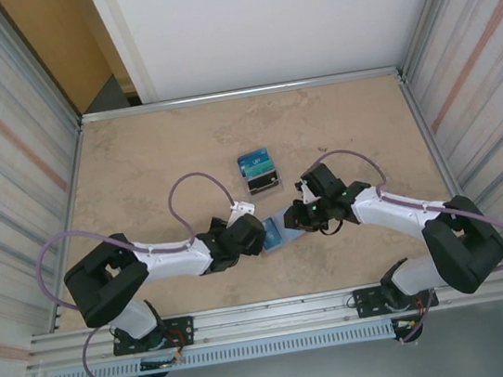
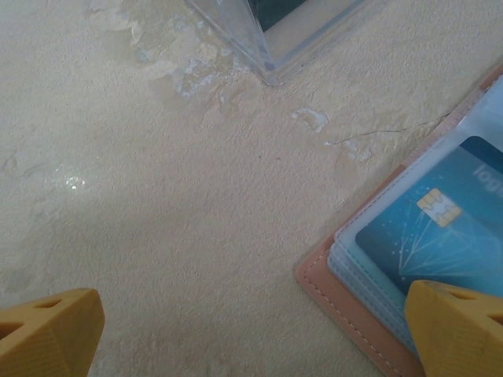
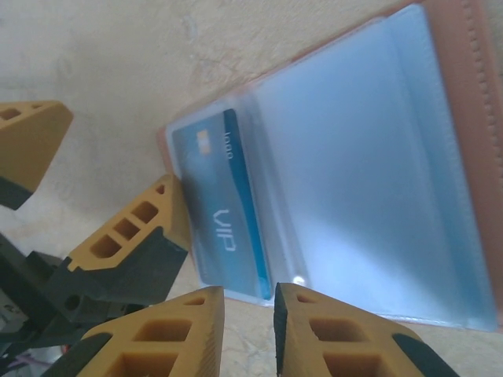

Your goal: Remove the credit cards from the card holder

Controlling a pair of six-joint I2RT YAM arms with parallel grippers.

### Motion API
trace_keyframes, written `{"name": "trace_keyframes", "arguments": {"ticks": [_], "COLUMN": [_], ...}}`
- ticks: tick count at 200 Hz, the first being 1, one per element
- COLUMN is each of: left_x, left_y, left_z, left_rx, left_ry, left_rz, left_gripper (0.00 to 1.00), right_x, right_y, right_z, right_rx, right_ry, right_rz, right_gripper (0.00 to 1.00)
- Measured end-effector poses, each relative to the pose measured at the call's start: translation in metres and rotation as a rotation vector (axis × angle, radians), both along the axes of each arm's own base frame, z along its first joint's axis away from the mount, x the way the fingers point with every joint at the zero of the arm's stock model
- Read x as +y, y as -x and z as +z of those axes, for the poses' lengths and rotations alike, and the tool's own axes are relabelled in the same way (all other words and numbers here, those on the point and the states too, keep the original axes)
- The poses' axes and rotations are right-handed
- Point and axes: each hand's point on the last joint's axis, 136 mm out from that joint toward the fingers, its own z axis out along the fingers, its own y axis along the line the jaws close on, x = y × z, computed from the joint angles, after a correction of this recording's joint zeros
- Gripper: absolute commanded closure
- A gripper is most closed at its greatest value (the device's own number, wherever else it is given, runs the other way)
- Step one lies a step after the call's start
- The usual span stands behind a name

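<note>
You have the tan-brown leather bifold card holder (image 3: 464,94) lying open and flat on the beige stone-look table (image 1: 135,158), just on the arm-base side of the small clear-plastic stand (image 1: 262,179). Its pale blue-grey clear sleeves (image 3: 369,157) face up inside a stitched leather border. One blue credit card (image 3: 216,204) with a gold chip and white "VIP" lettering sits in the sleeve at the holder's end toward the left arm. Teal-green cards (image 1: 254,162) stand upright in the stand.

Both arms reach in low from their bases and meet just short of the stand. The left arm (image 1: 172,256) comes from the stand's left and the right arm (image 1: 395,210) from its right, with both wrists tipped down over the holder. The left gripper (image 2: 251,338) is spread wide, with one yellow fingertip (image 2: 460,326) over the holder's corner beside the card and the other over bare table. The right gripper (image 3: 248,330) has its fingers nearly together with nothing pinched. A narrow slit of bare table shows between them, and their tips are at the holder's long edge by the card's end.

From above, the two gripper heads cover most of the holder, leaving you a blue sliver. The left wrist view cuts the holder off at its right edge and the stand at the top. The smaller word on the card reads "logo".
</note>
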Motion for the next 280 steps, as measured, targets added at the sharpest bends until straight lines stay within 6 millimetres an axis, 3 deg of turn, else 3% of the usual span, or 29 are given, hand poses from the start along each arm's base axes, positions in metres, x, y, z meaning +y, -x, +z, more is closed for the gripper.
{"name": "trace_keyframes", "arguments": {"ticks": [48,133,202,280], "left_x": [-0.001,-0.001,-0.001,0.003], "left_y": [-0.001,0.000,-0.001,-0.002], "left_z": [0.001,0.001,0.001,0.001], "left_rx": [-0.003,-0.002,-0.003,-0.011], "left_ry": [-0.006,-0.007,-0.013,-0.037], "left_rz": [-0.014,-0.018,-0.023,-0.016], "left_gripper": [0.01,0.01,0.01,0.01], "right_x": [0.007,0.020,0.029,0.034], "right_y": [-0.002,-0.010,-0.011,-0.011], "right_z": [-0.007,-0.032,-0.036,-0.034], "right_rx": [0.018,0.090,0.098,0.110], "right_ry": [-0.031,-0.102,-0.149,-0.202], "right_rz": [0.018,0.047,0.075,0.075], "right_gripper": [0.72,0.76,0.79,0.91]}}
